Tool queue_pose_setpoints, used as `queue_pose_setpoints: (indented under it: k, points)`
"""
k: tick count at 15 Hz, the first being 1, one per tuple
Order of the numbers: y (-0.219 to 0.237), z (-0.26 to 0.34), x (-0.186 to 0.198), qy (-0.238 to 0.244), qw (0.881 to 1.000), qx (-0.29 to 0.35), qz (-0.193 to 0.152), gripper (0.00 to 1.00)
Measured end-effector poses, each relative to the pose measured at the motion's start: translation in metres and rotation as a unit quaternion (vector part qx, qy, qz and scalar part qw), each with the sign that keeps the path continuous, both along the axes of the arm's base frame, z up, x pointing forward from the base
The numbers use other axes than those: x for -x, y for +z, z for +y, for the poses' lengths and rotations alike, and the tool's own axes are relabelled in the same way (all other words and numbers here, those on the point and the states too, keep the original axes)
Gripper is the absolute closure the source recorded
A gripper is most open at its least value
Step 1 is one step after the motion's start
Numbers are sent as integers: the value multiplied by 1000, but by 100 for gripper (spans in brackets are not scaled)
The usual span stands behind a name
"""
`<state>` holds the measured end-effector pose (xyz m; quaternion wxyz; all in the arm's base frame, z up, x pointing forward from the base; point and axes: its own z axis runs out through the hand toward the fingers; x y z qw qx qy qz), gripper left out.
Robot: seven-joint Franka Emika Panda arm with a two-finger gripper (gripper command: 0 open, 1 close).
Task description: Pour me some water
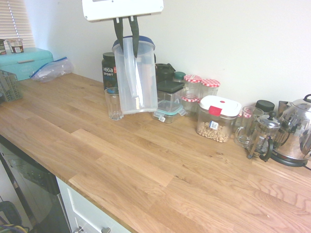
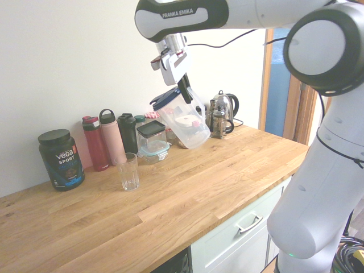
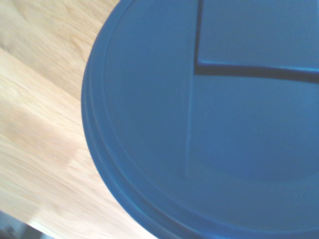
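My fingers (image 2: pixel 185 89) are closed on the pitcher (image 2: pixel 185 122) by its handle. Pitcher hangs below them, tilted, off the table (image 2: pixel 187 193). Clear glass (image 2: pixel 128 172) stands upright, lower than my fingers, on the table.

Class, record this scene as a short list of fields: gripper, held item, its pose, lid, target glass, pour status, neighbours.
gripper: closed on the pitcher's handle
held item: clear plastic pitcher
pose: raised off the countertop, tilted
lid: blue, on the pitcher
target glass: likely the empty drinking glass, upright on the countertop
pour status: no water seen in the glass
neighbours: black Vega Sport tub, red bottle, pink bottle
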<state>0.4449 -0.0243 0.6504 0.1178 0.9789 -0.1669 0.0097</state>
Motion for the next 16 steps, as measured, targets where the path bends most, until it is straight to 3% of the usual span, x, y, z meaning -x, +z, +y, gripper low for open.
queue_pose_setpoints:
  k: [6, 9, 13, 16]
  points:
    - [-60, -59, 14, -146, 985, -30, -86, 100]
    - [-79, -95, 20, -216, 967, -34, -130, 100]
    - [-109, -124, 27, -304, 932, -54, -189, 100]
    - [-140, -127, 31, -321, 924, -69, -195, 100]
